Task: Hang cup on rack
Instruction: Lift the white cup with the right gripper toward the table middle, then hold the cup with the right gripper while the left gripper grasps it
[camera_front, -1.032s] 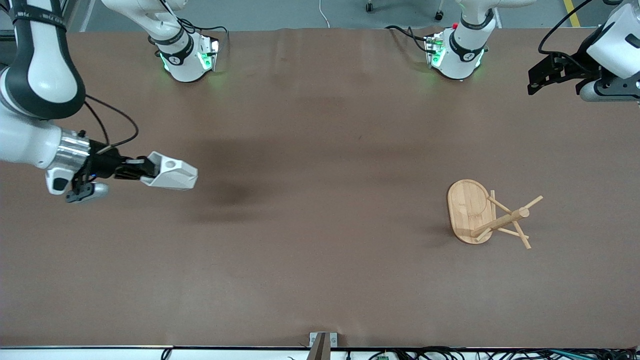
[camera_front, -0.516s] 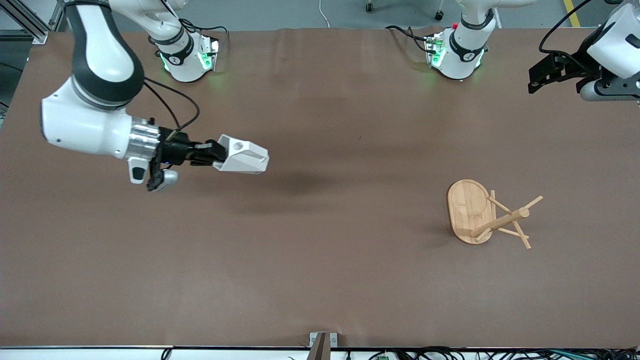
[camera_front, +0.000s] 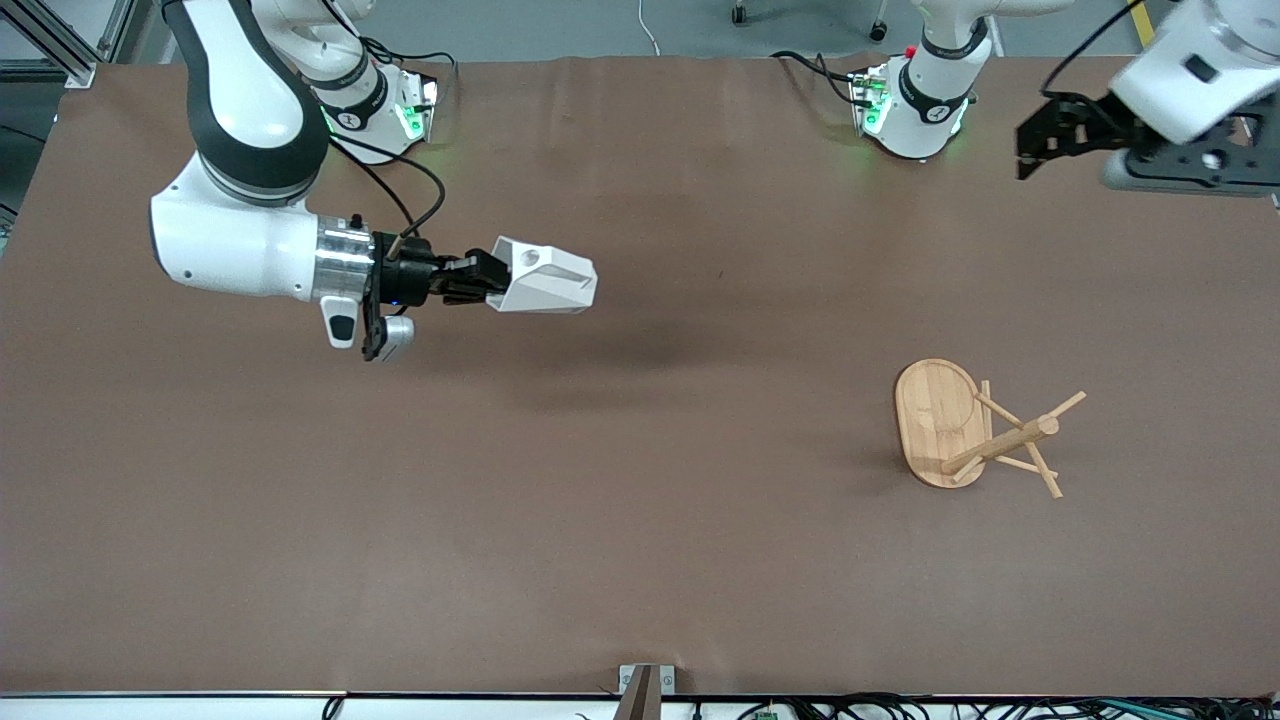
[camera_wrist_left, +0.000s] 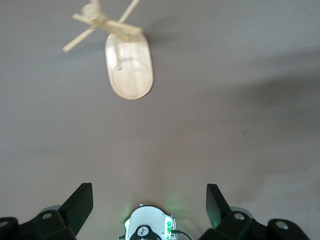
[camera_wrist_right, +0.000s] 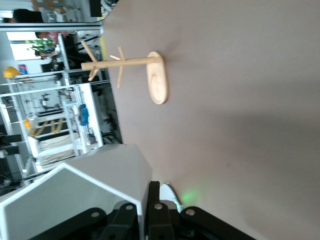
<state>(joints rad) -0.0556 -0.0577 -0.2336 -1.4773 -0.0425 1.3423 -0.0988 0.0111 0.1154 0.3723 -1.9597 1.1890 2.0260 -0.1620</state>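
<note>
Nearest the front camera you have the rack (camera_front: 975, 432), a light bamboo mug tree on an oval flat base, with a central post and thin angled pegs splaying off it. It stands on the bench (camera_front: 640, 540) toward the left arm's end, at about 4 o'clock from the bench's middle in the front view. Nothing hangs on its pegs.

Up in the air, your right tool (camera_front: 478, 283) is clamped on the cup (camera_front: 545, 281), a small white faceted piece with angular flat sides and a flat tab pierced by a round hole. The tool grips it at the tab end, body pointing toward the left arm's end. Cup and tool hover over bare bench at roughly 10 o'clock from the middle, well apart from the rack; a soft shadow lies on the bench under them.

Your left tool (camera_wrist_left: 149, 207) hangs over the bench's edge by the left arm's base, at about 2 o'clock, its fingers (camera_wrist_left: 80, 202) spread wide with nothing between them.

The bench is a plain brown matte sheet. The right wrist view shows shelving and clutter in the room past the bench's edge.
</note>
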